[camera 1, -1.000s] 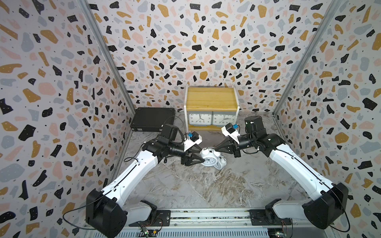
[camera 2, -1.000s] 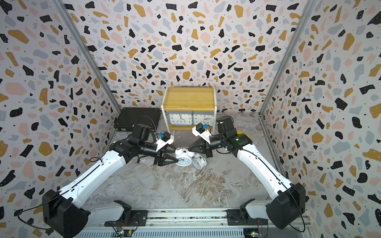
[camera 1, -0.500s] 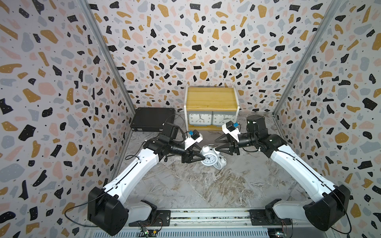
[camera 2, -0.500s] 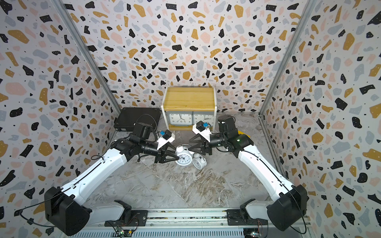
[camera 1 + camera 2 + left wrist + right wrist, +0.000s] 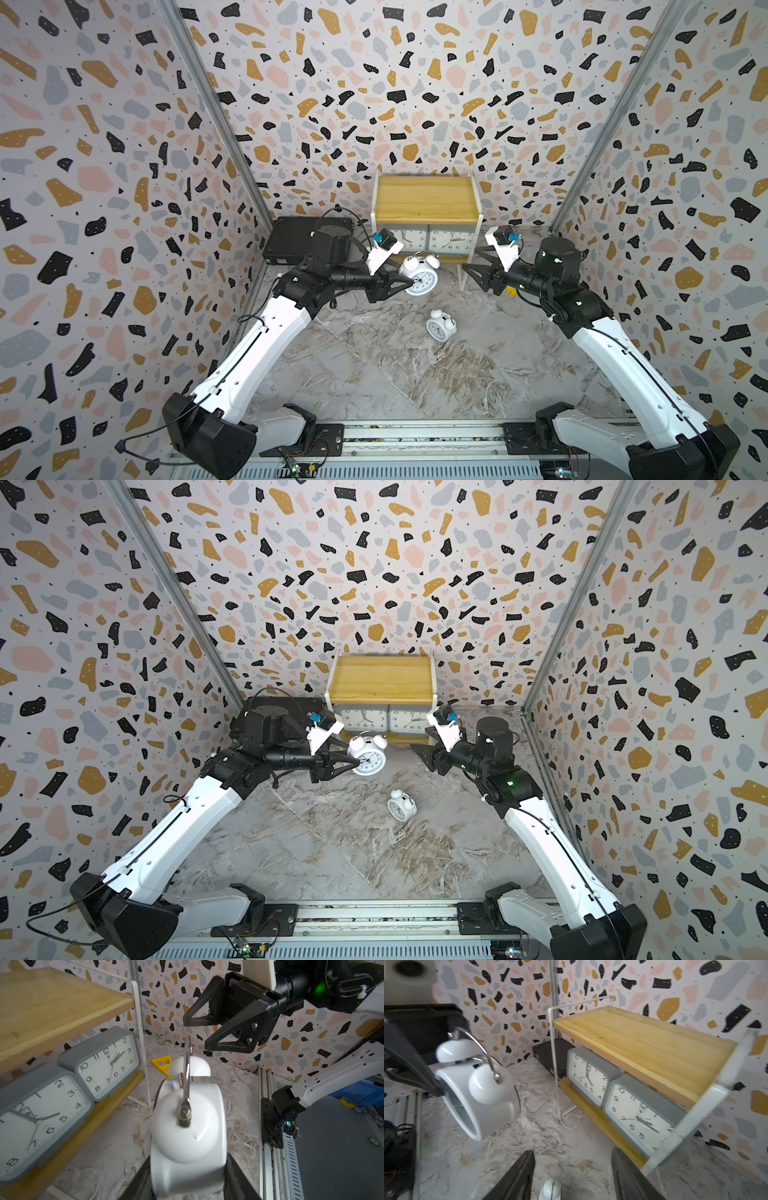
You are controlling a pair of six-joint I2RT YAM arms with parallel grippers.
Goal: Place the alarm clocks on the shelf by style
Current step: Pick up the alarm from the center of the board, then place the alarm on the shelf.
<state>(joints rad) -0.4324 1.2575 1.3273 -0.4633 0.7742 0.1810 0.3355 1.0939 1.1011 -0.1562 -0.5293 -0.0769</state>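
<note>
The round twin-bell clock (image 5: 427,279) looks light and rigid. Its glossy white shell seems likely to slip under a loose grip, and I judge the thin wire handle (image 5: 188,1059) and the domed bells (image 5: 185,1126) to be the parts most easily bent or knocked. The soundest hold is across the drum, front to back. That is how the left tool (image 5: 411,282) pinches it, with one finger over the dial and one behind, holding it off the table (image 5: 374,374) just in front of the shelf (image 5: 426,199). The right tool (image 5: 473,270) is spread and carries nothing, near the shelf's front leg. The dial is white with black numerals. A second round clock (image 5: 439,326) of the same style stands upright on the table, well apart from the shelf. Two grey rectangular clocks (image 5: 451,241) stand side by side on the lower board, and the top board is bare.
</note>
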